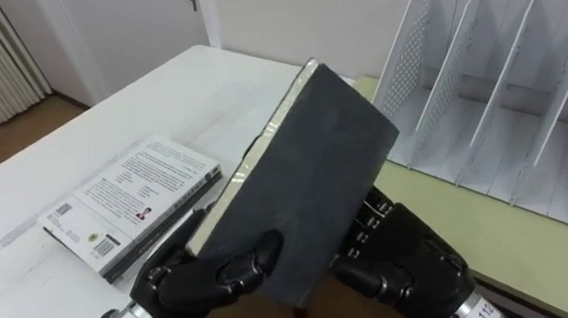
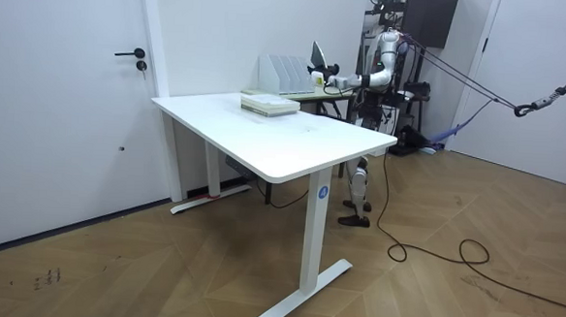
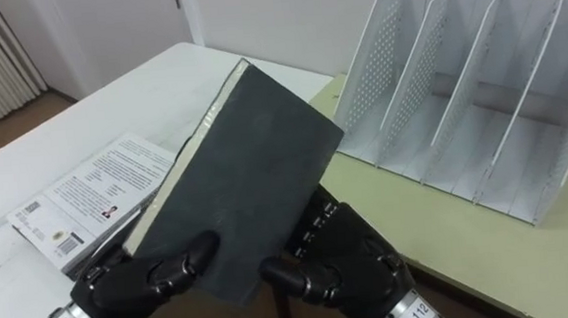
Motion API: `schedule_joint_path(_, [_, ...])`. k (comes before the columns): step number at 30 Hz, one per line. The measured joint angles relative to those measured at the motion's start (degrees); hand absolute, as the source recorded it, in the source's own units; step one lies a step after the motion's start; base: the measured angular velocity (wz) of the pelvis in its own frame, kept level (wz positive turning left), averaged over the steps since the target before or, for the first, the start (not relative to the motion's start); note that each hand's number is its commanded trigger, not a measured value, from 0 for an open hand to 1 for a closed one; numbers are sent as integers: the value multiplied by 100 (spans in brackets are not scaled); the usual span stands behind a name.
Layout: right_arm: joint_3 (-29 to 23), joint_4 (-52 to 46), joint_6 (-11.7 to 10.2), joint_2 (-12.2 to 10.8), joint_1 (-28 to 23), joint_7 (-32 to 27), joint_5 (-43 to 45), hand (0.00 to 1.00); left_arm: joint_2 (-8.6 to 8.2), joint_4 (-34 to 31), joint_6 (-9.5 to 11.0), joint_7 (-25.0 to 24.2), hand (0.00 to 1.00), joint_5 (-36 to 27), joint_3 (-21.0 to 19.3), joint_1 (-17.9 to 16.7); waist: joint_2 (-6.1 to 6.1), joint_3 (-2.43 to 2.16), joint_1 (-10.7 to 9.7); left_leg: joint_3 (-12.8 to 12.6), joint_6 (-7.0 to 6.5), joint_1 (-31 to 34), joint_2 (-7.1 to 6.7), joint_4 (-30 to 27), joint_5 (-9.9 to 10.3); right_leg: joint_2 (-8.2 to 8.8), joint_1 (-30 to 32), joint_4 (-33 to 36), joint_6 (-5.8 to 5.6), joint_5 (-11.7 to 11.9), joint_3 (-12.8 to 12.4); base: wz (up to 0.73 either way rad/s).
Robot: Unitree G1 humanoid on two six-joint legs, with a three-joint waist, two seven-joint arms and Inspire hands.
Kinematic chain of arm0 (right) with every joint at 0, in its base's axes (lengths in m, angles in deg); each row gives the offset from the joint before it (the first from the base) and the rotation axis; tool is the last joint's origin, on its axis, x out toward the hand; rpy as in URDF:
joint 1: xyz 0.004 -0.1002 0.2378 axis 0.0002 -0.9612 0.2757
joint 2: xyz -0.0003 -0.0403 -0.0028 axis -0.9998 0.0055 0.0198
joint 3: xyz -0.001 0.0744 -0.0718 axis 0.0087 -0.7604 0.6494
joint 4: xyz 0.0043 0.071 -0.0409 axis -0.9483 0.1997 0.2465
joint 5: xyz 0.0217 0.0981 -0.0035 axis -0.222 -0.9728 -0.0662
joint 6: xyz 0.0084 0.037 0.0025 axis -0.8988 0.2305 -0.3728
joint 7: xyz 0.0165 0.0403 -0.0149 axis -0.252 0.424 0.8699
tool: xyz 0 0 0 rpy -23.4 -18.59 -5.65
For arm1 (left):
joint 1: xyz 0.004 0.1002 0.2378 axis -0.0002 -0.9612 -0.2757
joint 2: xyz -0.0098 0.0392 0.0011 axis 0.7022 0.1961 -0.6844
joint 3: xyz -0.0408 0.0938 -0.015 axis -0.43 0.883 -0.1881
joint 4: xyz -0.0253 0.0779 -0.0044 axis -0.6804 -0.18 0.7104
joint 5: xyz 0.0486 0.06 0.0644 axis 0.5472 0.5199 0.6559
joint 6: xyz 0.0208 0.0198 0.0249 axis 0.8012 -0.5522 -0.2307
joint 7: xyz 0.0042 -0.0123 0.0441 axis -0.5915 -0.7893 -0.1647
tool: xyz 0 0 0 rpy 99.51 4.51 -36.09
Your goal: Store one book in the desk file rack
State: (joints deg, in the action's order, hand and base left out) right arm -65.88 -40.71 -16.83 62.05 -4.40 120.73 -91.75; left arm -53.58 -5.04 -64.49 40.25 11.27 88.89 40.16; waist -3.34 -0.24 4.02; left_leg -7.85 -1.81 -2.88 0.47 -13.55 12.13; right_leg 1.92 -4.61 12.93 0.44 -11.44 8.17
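The left hand clasps the book, the right hand open beside it, long axis toward 1 o'clock; the file rack stands at 2 o'clock, nearer the right hand.

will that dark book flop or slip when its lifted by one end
Probably stiff: the dark book looks flat and straight-edged though tilted and gripped at its lower end by the left hand. Its matte cover likely resists slipping. It looks thick, so perhaps heavyish, and could lean in a wide file rack slot.
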Motion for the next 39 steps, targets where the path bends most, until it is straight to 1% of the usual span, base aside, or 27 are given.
schedule_joint_path(5, [11, -28, 5, 130, 0, 16, -71, 0, 32, 272, -3, -78, 100, -120, -3, 3, -19, 7, 60, -21, 0, 0, 3, 5, 0, 3, 46, 64, 0, -1, -19, -4])
schedule_joint_path(7, [8, -90, 24, 161, 0, 16, -86, 0, 95, 337, -3, -131, 100, -126, -21, 5, -19, 8, 80, -26, -1, 22, 5, 4, -2, 22, 78, 81, 0, -1, -16, -2])
schedule_joint_path(8, [5, -107, 70, 191, 0, 16, -99, 0, 122, 364, -3, -147, 100, -134, -30, 5, -21, 6, 81, -25, -1, 19, 4, 4, -1, 24, 76, 85, 0, -1, -15, 0])
schedule_joint_path(10, [-8, -156, 122, 244, -1, 17, -118, 0, 131, 382, -9, -168, 100, -134, -63, 2, -25, 9, 93, -31, -2, 22, 3, 5, -2, 27, 81, 84, 0, -1, -17, 0])
schedule_joint_path(14, [-40, -234, 124, 325, 0, 72, -157, 0, 137, 385, -16, -270, 100, -135, -100, 3, -28, 8, 99, -35, -2, 22, 3, 5, -1, 28, 85, 80, 0, -1, -17, 0])
schedule_joint_path(17, [-85, -234, 127, 342, 0, 119, -349, 0, 142, 387, -86, -278, 100, -138, -100, 4, -37, 7, 99, -39, -2, 22, 3, 10, -2, 28, 91, 80, 0, -1, -19, 0])
schedule_joint_path(19, [-135, -234, 127, 344, 0, 129, -456, 0, 161, 421, -158, -371, 100, -137, -99, 4, -41, 6, 96, -47, -2, 22, 4, 13, -2, 28, 92, 79, 0, -1, -19, 0])
schedule_joint_path(20, [-136, -234, 127, 344, 0, 129, -515, 24, 168, 443, -164, -379, 100, -137, -99, 5, -41, 6, 96, -50, -2, 22, 6, 13, -2, 28, 92, 79, 0, -1, -19, 0])
schedule_joint_path(21, [-141, -234, 127, 346, 0, 129, -565, 63, 175, 486, -167, -382, 100, -137, -99, 7, -41, 6, 95, -55, -1, 21, 7, 13, -1, 28, 92, 79, 0, -1, -19, 0])
schedule_joint_path(23, [-142, -234, 127, 355, 0, 127, -572, 100, 180, 527, -170, -393, 100, -137, -100, 8, -41, 6, 95, -60, -1, 20, 7, 14, -1, 29, 92, 79, 0, -1, -19, 0])
schedule_joint_path(26, [-145, -233, 127, 355, -1, 127, -572, 100, 189, 602, -170, -450, 100, -139, -112, 5, -42, 6, 101, -72, -2, 19, 8, 15, -1, 29, 98, 82, 0, -1, -27, -1])
schedule_joint_path(28, [-169, -233, 127, 356, -1, 128, -572, 100, 224, 602, -170, -503, 100, -139, -163, 5, -44, 4, 104, -86, -1, 28, 10, 15, -1, 28, 156, 101, 0, 0, -40, -5])
schedule_joint_path(30, [-172, -233, 126, 355, -1, 127, -572, 100, 269, 602, -170, -526, 100, -134, -166, 5, -48, 2, 106, -89, -2, 35, 11, 15, -1, 27, 151, 115, 0, -1, -49, -2])
schedule_joint_path(31, [-174, -233, 125, 355, -1, 127, -572, 100, 318, 602, -170, -610, 100, -129, -160, 5, -48, 2, 105, -89, -2, 42, 11, 15, -2, 28, 153, 123, 0, -1, -48, 0])
schedule_joint_path(33, [-174, -233, 125, 355, -1, 126, -571, 100, 364, 602, -170, -699, 100, -100, -156, 6, -49, 2, 103, -89, -2, 41, 11, 12, -2, 31, 150, 124, 0, -1, -34, 0])
schedule_joint_path(39, [-166, -233, 116, 329, 1, 124, -575, 100, 369, 601, -174, -831, 100, -84, -87, 4, -59, 8, 112, -89, -2, 41, 11, 13, -2, 32, 152, 125, 0, -1, -30, 0])
